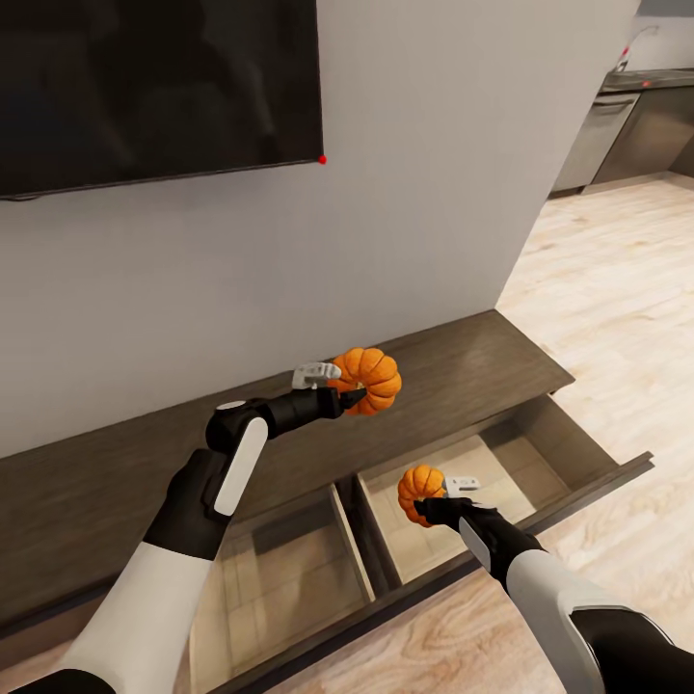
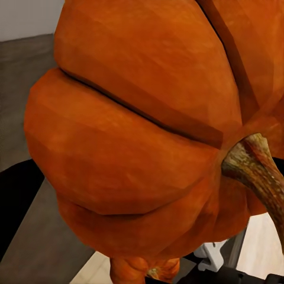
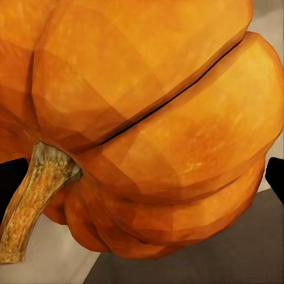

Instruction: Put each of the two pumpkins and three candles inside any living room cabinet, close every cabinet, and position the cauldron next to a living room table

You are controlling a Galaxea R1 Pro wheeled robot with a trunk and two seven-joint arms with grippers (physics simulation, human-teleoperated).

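The long dark-brown cabinet [image 1: 463,361] runs along the wall under the TV, and its wide drawer [image 1: 578,453] is pulled out, showing two pale-wood compartments. My left gripper [image 1: 339,384] is shut on one orange pumpkin [image 1: 369,379] and holds it above the cabinet top. That pumpkin [image 2: 148,124] fills the left wrist view, stem toward the camera. My right gripper [image 1: 445,496] is shut on the other pumpkin [image 1: 420,488], which hangs over the right-hand drawer compartment. Up close in the right wrist view, this pumpkin [image 3: 148,124] shows its ribs and stem. Candles, cauldron and table are out of view.
A black TV [image 1: 154,87] hangs on the grey wall above the cabinet. Light wood-plank floor [image 1: 617,289] stretches to the right toward a kitchen with steel appliances [image 1: 617,125]. The left drawer compartment [image 1: 280,569] lies open below my left arm.
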